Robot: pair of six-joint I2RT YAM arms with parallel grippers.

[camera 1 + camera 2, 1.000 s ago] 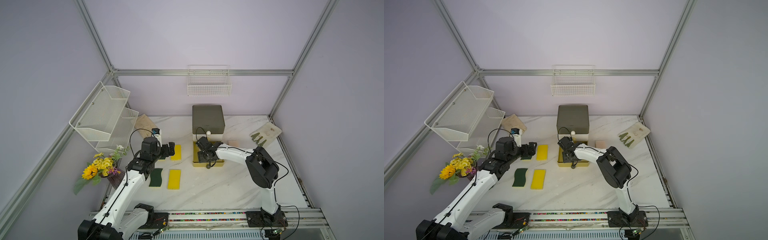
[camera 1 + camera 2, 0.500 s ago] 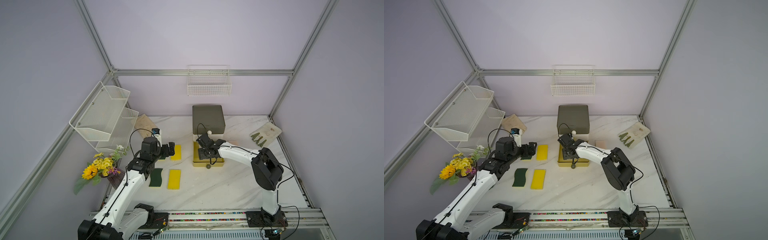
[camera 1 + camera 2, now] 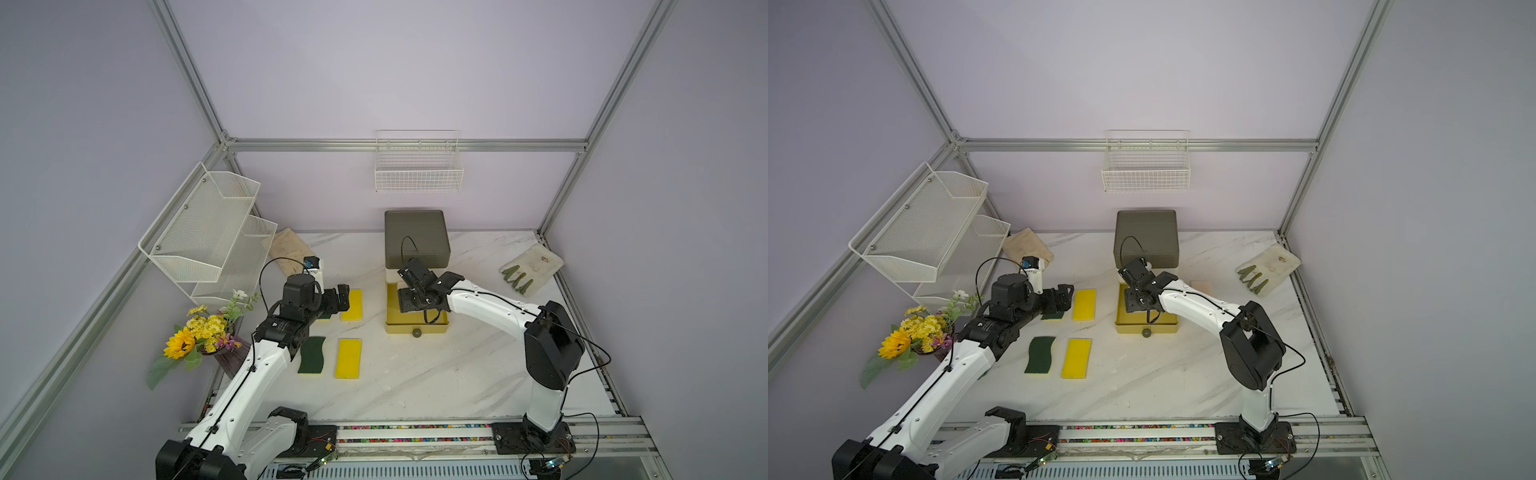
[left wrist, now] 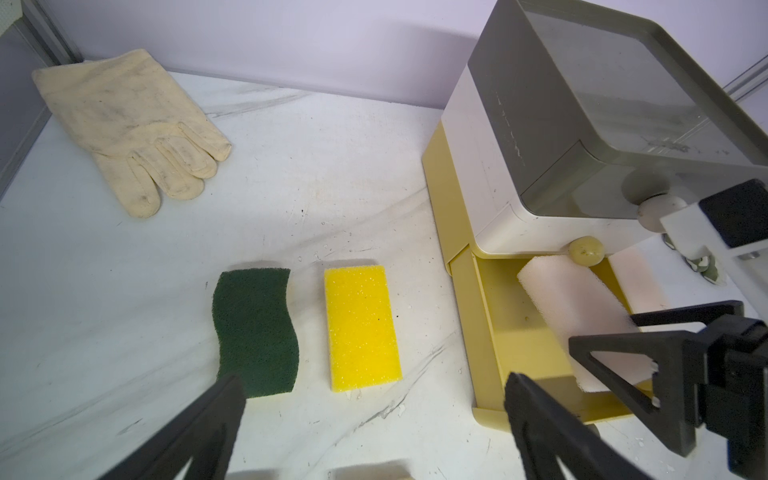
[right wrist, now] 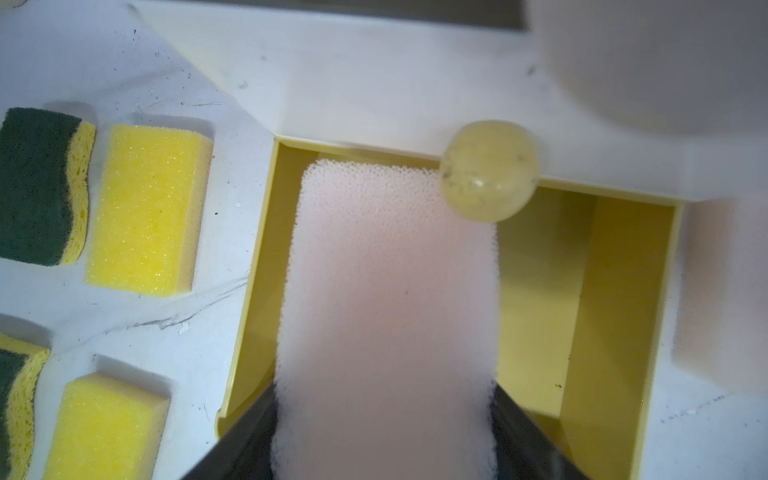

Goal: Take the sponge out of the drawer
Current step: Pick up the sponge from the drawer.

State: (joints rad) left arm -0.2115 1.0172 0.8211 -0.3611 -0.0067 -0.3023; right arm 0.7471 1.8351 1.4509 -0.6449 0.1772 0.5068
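The sponge (image 5: 386,311), a pale pink foam block, is being lifted out of the open bottom drawer (image 5: 257,266) of the cabinet (image 4: 498,166) at the far middle of the counter (image 3: 415,382). The right gripper (image 5: 384,388) pinches its near end, jaws partly closed against the two long sides.

The main risk is at the far end, which lies just beside the round knob (image 5: 490,170) of the closed drawer above. A further straight lift would likely press the foam against that knob or the cabinet front, bending it and prying it from the grip. Drawing it toward the near side first looks safer.

Only one end is held and the foam is soft, so the long free end may sag or swing and work loose.

To the left, the left gripper (image 4: 372,378) hovers wide open and empty over a yellow sponge (image 4: 361,328), so the arms could meet there. To the right, a second pink sponge (image 5: 723,291) lies just beside the drawer, so the held one could land on it.
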